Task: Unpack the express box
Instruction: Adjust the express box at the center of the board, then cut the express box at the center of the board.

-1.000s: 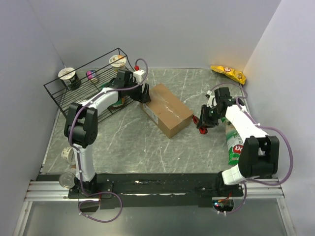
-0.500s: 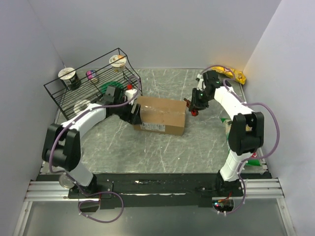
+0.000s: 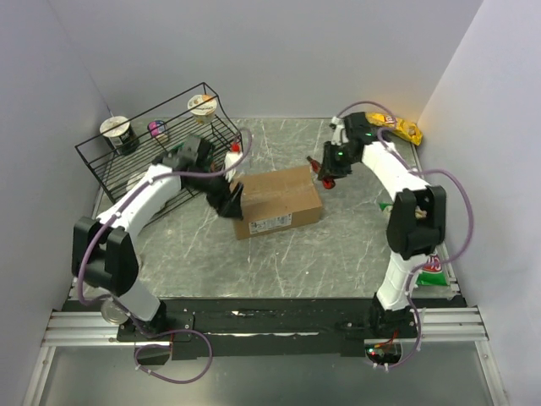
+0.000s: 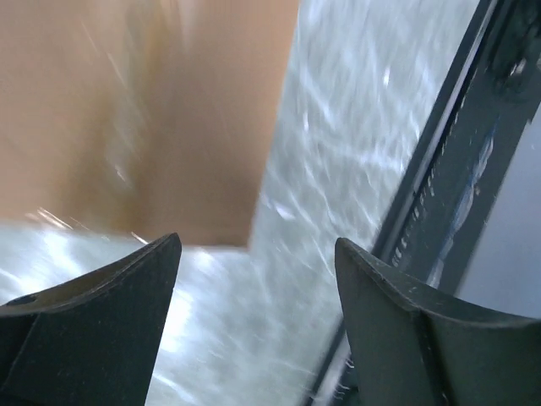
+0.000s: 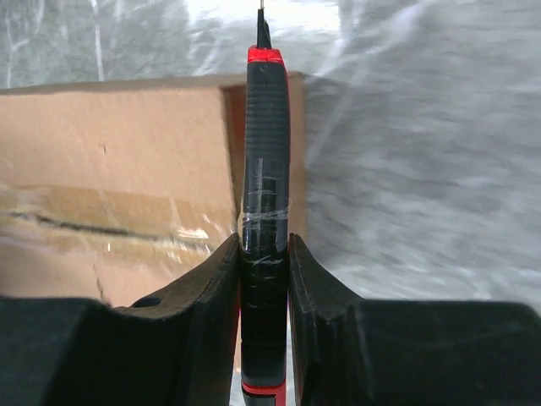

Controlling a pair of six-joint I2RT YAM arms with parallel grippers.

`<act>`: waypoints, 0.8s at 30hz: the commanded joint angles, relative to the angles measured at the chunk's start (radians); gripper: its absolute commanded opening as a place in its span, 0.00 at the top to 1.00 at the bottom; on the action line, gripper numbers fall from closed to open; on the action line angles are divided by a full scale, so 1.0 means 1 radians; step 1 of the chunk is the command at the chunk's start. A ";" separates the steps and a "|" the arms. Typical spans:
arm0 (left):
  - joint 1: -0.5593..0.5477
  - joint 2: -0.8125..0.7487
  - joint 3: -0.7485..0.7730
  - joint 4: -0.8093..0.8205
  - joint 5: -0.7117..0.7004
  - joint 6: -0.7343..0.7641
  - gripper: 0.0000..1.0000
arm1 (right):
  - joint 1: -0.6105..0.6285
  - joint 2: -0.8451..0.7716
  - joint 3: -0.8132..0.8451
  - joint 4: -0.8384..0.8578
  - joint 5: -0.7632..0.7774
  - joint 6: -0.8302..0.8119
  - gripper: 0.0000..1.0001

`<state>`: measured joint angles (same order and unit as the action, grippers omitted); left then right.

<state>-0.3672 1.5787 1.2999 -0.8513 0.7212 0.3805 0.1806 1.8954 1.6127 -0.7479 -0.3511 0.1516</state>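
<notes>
Box (image 3: 279,199) lies central on the table (image 3: 338,245), tape (image 5: 110,224) slit (cutting step done or nearly so, I judge), left gripper (image 3: 226,200) spread at its 9 o'clock end, right gripper (image 3: 328,172) pinching a cutter (image 5: 265,169) at its 2 o'clock corner.

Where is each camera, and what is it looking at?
Top external: above, behind the arms, looking down at the table; both arms show.
Left wrist: on the left arm, looking between open jaws at the express box.
Right wrist: on the right arm, looking along a red-black cutter clamped in its jaws.
Shared: every view shows the express box.
</notes>
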 commanded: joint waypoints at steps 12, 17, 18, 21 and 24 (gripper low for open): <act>-0.047 0.202 0.357 0.055 0.290 0.319 0.26 | -0.101 -0.631 -0.402 0.051 0.075 -0.478 1.00; -0.058 0.081 0.148 0.291 0.121 0.233 0.23 | -0.162 -0.596 -0.502 0.188 0.228 -0.361 1.00; -0.056 0.067 0.154 0.304 0.107 0.204 0.23 | -0.161 -0.573 -0.499 0.197 0.238 -0.350 1.00; -0.053 0.044 0.176 0.337 0.034 0.097 0.22 | -0.109 -0.523 -0.484 0.217 0.282 -0.323 1.00; -0.018 0.003 0.159 0.386 0.029 0.029 0.21 | -0.001 -0.486 -0.502 0.263 0.311 -0.275 1.00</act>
<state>-0.4248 1.7142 1.4311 -0.5873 0.7891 0.5095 0.0704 1.3994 1.1042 -0.6167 -0.1085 -0.1982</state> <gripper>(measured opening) 0.780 0.314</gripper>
